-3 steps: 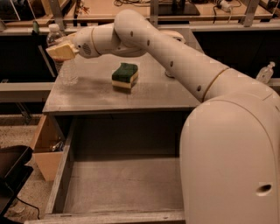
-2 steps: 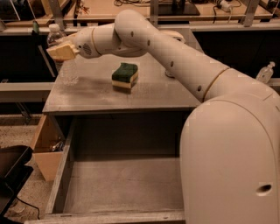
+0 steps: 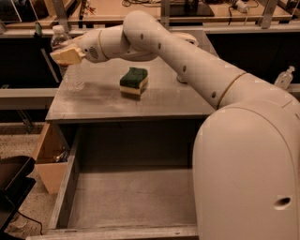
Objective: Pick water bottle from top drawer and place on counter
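Observation:
The water bottle, clear with a white cap, stands upright at the far left of the grey counter. My gripper is at the bottle's middle, its tan end covering part of it, with the arm reaching in from the right. The bottle's base looks to rest on the counter. The top drawer is pulled open below the counter's front edge, and its grey floor is bare.
A green and yellow sponge lies mid-counter. A tan wooden box sits left of the drawer, with a black object below it. A pump-top dispenser stands far right. A wooden workbench runs behind.

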Robot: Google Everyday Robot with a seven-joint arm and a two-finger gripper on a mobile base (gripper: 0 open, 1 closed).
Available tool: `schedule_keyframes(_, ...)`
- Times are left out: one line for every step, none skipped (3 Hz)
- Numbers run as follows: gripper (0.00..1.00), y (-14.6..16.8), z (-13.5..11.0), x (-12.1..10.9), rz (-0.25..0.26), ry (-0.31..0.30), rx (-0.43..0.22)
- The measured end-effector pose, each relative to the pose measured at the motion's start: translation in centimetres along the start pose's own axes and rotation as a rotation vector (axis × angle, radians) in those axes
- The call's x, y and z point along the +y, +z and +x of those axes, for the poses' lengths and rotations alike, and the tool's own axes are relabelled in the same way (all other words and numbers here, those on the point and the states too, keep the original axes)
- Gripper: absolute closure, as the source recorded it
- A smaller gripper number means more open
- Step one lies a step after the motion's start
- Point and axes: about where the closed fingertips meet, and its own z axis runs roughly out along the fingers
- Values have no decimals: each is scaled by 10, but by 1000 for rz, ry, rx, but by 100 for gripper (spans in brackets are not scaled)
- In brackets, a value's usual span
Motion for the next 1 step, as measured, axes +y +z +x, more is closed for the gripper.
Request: schedule_keyframes(13,0,0,0,0,0,0)
